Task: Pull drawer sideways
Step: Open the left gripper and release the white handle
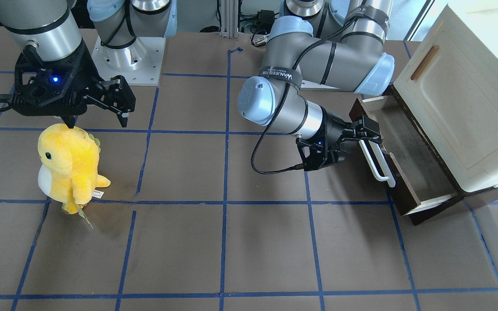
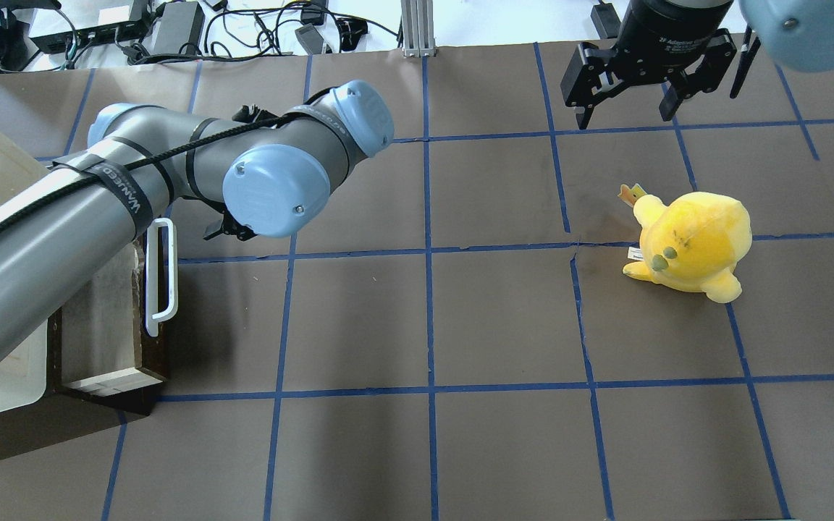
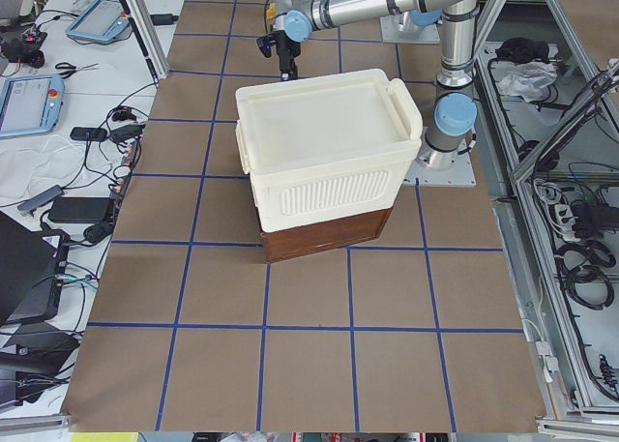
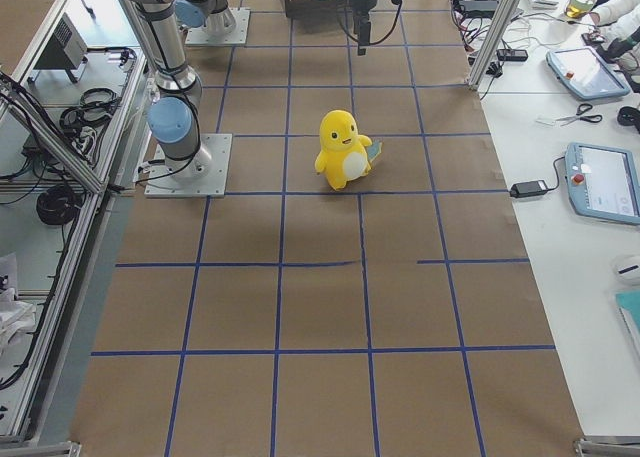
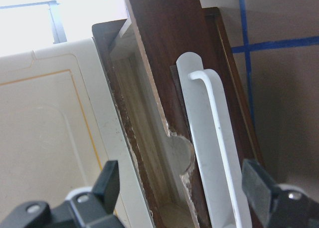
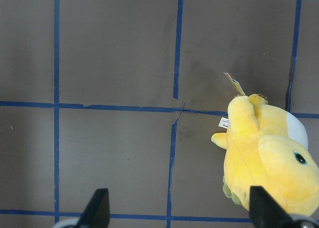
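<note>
The dark brown drawer (image 1: 409,172) stands pulled out from under the cream-white cabinet (image 1: 469,99), showing its pale inner sides. Its long white bar handle (image 1: 376,162) is on the front. My left gripper (image 1: 369,131) is at the handle's far end, open. In the left wrist view its fingers (image 5: 107,183) stand wide apart on either side of the drawer front (image 5: 164,63) and handle (image 5: 214,138), touching neither. In the overhead view the left arm hides this gripper; the handle (image 2: 160,278) shows. My right gripper (image 1: 97,121) hangs open and empty above the table.
A yellow plush toy (image 1: 69,166) stands on the brown mat just in front of and below the right gripper; it also shows in the right wrist view (image 6: 269,158) and the overhead view (image 2: 692,242). Blue tape lines grid the mat. The cabinet door has a small brown handle (image 1: 424,62).
</note>
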